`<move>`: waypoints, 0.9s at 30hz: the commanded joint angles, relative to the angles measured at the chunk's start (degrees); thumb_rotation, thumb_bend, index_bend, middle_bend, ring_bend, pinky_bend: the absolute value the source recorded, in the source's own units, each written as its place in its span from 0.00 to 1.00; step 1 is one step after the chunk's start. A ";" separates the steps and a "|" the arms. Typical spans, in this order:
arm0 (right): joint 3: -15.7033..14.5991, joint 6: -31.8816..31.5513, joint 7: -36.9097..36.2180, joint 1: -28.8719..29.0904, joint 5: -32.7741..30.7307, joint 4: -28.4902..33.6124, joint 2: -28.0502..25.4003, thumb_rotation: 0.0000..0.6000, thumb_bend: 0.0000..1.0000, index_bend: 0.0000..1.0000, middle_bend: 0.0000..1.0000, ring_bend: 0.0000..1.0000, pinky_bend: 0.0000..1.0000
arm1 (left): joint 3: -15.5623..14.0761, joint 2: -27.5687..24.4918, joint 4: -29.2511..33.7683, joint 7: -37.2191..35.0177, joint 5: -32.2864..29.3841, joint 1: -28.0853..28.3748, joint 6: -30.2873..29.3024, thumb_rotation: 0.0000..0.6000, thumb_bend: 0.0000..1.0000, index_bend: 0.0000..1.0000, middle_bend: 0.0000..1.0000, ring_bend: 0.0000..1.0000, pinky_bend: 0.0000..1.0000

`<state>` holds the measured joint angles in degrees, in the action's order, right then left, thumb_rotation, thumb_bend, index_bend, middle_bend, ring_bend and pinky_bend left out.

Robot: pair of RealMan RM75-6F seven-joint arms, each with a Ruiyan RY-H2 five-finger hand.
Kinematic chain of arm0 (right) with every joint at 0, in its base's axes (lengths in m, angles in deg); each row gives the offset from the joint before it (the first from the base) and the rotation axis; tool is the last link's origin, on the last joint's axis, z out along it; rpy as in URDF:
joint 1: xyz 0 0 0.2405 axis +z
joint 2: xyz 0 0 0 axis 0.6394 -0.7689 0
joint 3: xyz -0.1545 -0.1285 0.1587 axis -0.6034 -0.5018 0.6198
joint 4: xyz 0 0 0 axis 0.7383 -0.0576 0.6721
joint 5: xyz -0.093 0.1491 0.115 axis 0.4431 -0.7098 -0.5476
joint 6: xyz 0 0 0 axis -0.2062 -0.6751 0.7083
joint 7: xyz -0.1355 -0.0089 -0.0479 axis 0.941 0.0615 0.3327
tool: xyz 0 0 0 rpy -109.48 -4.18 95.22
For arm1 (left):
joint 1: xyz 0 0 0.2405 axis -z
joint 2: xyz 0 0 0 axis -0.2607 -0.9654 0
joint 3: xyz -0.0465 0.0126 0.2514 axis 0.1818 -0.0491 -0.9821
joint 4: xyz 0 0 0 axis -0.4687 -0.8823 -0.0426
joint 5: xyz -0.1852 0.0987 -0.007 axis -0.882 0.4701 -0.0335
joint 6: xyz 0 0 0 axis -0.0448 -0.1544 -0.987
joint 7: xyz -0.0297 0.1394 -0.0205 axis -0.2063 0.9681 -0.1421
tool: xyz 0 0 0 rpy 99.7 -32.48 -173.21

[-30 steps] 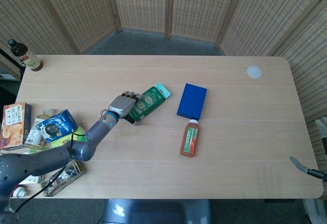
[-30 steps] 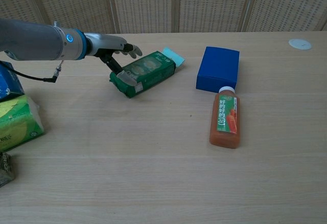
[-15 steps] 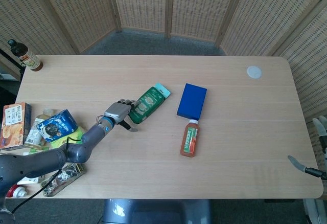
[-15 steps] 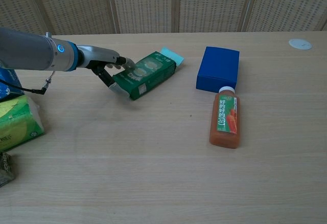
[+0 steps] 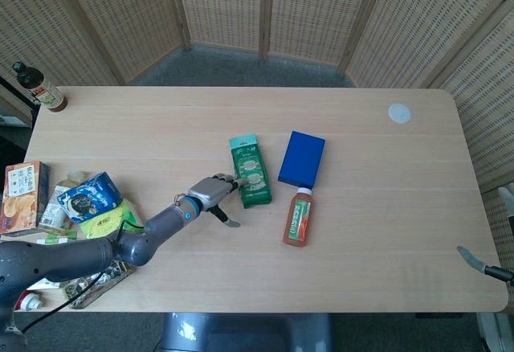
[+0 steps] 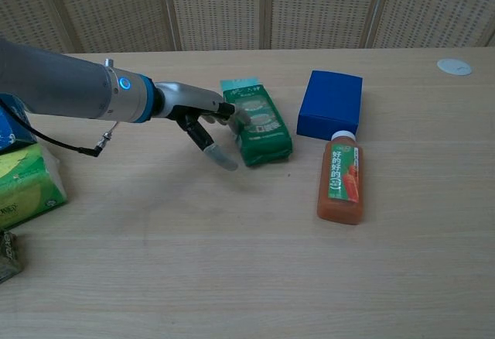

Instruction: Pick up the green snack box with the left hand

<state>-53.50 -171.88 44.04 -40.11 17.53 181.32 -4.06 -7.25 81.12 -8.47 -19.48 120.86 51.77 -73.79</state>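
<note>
Mid-desk, the left hand only touches the flat-lying green snack box (fingers spread, grasping nothing) — better to wrap both long sides before lifting.

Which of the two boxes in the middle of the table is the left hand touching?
The green snack box: the left hand touches its left edge. The blue box lies untouched, farther right.

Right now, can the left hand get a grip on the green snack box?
Not yet. The left hand is already at the green snack box, fingers against its left side, thumb spread below, nothing between them. The blue box sits apart on the far side.
</note>
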 commanded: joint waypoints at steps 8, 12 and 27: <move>-0.09 -0.53 -1.24 -0.71 -0.37 -0.68 -0.17 0.33 0.18 0.00 0.00 0.00 0.00 | 3.07 -0.23 2.42 -2.21 6.56 0.22 -3.87 0.60 0.16 0.07 0.17 0.09 0.07; 0.01 -0.28 -1.53 -0.51 -0.25 -1.01 0.17 0.33 0.18 0.00 0.00 0.00 0.00 | 2.75 -0.86 1.12 -0.54 9.58 -0.08 -7.31 0.60 0.16 0.07 0.14 0.05 0.03; -0.27 -1.97 -3.42 -2.09 -0.45 -2.16 -0.09 0.33 0.18 0.00 0.00 0.00 0.00 | 1.92 9.30 -14.88 5.05 11.57 5.08 -5.02 0.66 0.16 0.07 0.00 0.00 0.00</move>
<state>-53.74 -173.68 40.79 -42.03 17.18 179.24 -4.02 -5.45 87.63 -19.87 -15.23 132.09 55.37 -80.11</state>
